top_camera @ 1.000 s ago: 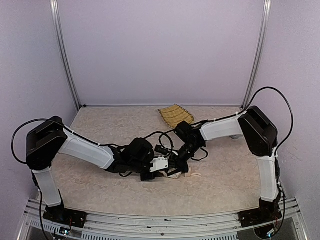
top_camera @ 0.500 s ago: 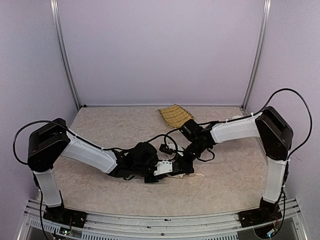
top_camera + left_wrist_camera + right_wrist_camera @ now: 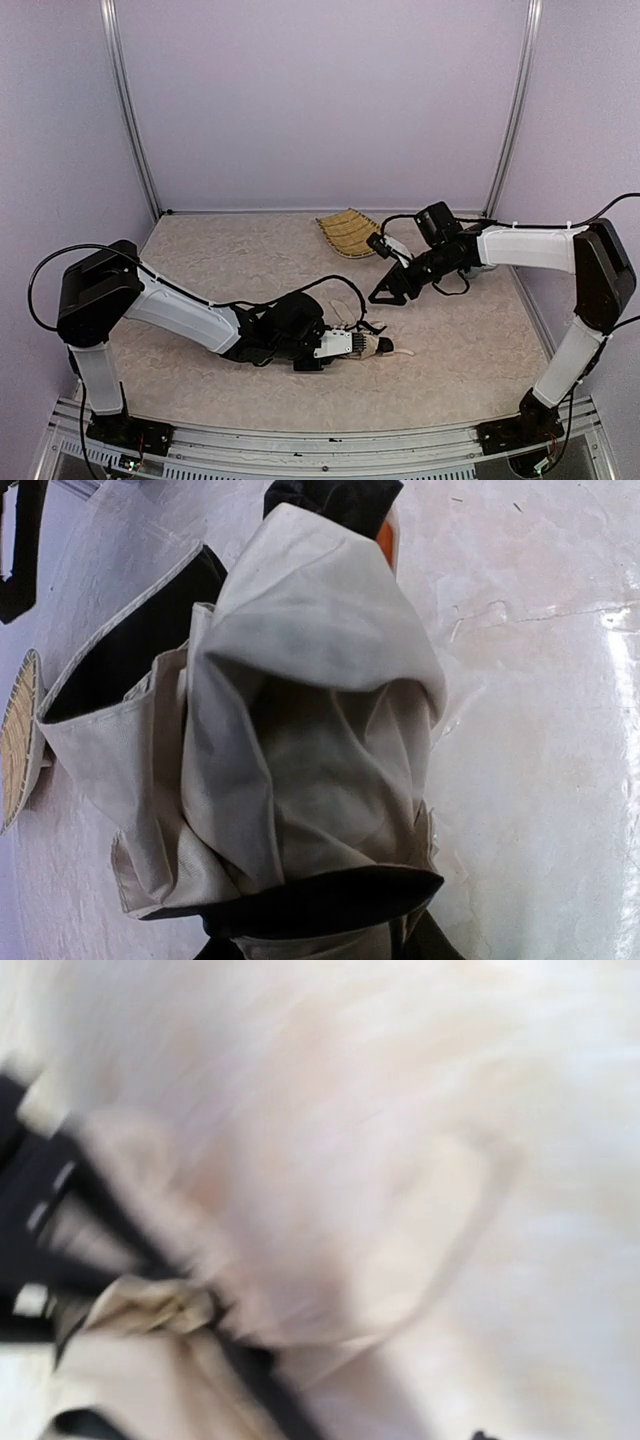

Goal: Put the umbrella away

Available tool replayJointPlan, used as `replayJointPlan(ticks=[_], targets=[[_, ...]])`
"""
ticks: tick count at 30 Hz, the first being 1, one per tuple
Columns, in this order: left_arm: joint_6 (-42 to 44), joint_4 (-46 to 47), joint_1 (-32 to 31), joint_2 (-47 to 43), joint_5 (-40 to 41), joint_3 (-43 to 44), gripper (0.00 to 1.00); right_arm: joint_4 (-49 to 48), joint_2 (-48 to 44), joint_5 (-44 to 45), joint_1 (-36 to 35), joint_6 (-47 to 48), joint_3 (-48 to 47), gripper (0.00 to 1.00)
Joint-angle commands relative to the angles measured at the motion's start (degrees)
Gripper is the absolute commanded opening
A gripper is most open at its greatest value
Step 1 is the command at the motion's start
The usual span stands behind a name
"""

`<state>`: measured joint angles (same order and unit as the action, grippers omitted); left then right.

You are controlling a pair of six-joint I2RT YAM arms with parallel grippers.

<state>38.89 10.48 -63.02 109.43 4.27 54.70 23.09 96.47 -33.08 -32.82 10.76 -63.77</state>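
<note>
The cream-beige fabric umbrella (image 3: 378, 347), lying lengthwise rightward, was gripped by the left fingers (image 3: 352, 343); the right fingers (image 3: 386, 293), farther off, were partly open

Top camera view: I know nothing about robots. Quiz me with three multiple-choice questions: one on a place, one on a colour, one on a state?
1. Where is the woven straw-yellow tray? A at the far edge of the table; B in a gripper; C between the arm bases.
2. What colour is the bundled fabric umbrella? A red; B cream-beige; C blue.
3. The umbrella is: A gripped; B lying free; C spread open.
Answers: A, it lies by the back wall; B, pale cream cloth fills the left wrist view; A, the left gripper clamps it, the right gripper hangs apart.
</note>
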Motion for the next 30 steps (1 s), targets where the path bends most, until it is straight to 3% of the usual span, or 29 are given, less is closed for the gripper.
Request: replayJointPlan(ticks=[1,5,11,18,21,25,30], targets=[[1.56,-13.98,-1.39,4.3,0.79,-3.3,0.0,-6.39,1.2,-5.11,5.28,-9.94,-2.44,0.62],[1.26,-14.43,-1.46,4.73,1.11,-2.78,0.0,-7.25,10.18,-1.26,5.78,-15.77,-6.21,0.6],[0.9,-14.27,-1.5,4.75,1.17,-2.84,0.0,-4.09,24.12,-7.33,2.63,-17.02,-12.91,0.6],[1.07,-13.83,-1.4,4.6,1.07,-3.26,0.0,-5.67,31.27,-15.46,-2.13,-19.42,-16.06,0.55],[1.1,-13.93,-1.34,4.65,1.05,-3.15,0.0,-9.15,32.79,-19.49,-3.31,-21.97,-16.23,0.42],[0.8,-13.87,-1.3,4.53,1.06,-3.11,0.0,-17.97,33.03,-24.27,-3.33,-27.37,-15.63,0.03],[0.22,-14.62,-1.22,3.92,0.29,-2.95,0.0,-33.64,30.8,-28.41,-1.48,-35.15,-15.8,0.0]])
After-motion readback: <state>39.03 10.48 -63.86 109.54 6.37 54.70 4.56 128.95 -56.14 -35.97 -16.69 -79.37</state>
